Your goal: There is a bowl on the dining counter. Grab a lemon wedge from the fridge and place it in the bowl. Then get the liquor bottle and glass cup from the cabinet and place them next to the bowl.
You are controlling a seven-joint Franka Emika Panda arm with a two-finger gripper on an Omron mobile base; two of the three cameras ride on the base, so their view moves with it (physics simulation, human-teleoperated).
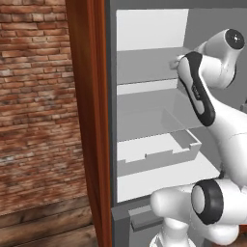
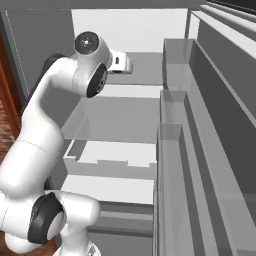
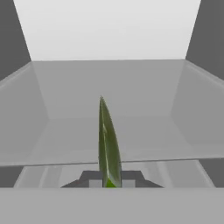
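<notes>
Closest to my camera on the hand, the robot's two-finger gripper [image 3: 109, 183] is pinched nearly together on a thin, pointed dark green lemon wedge [image 3: 108, 144], which stands edge-on straight up out of the dark fingertips [image 3: 89, 178] and reaches well ahead of them. So I judge the first step is in hand: the wedge is caught, but it is not yet out of the tall grey steel fridge [image 1: 112, 120]. Just beyond and below the wedge lies a grey inner shelf [image 3: 109, 92] with grey side walls rising on either side of the tool, and past that the bright white back wall of the compartment. From the base cameras I see my white arm with dark joints [image 1: 202, 91] reaching into an upper compartment, with a lower white shelf and a shallow grey tray [image 1: 159, 149] beneath the hand, and the grey bins of the open fridge door [image 2: 200, 150] off to the arm's right. A red-brown wood panel [image 1: 87, 120] and a brick wall [image 1: 34, 96] stand off to its left. My next move, as I judge it, calls for drawing the hand straight back out without brushing the shelf edges or door bins, keeping the pinch firm on such a thin slice, then driving to the dining counter to find the bowl.
</notes>
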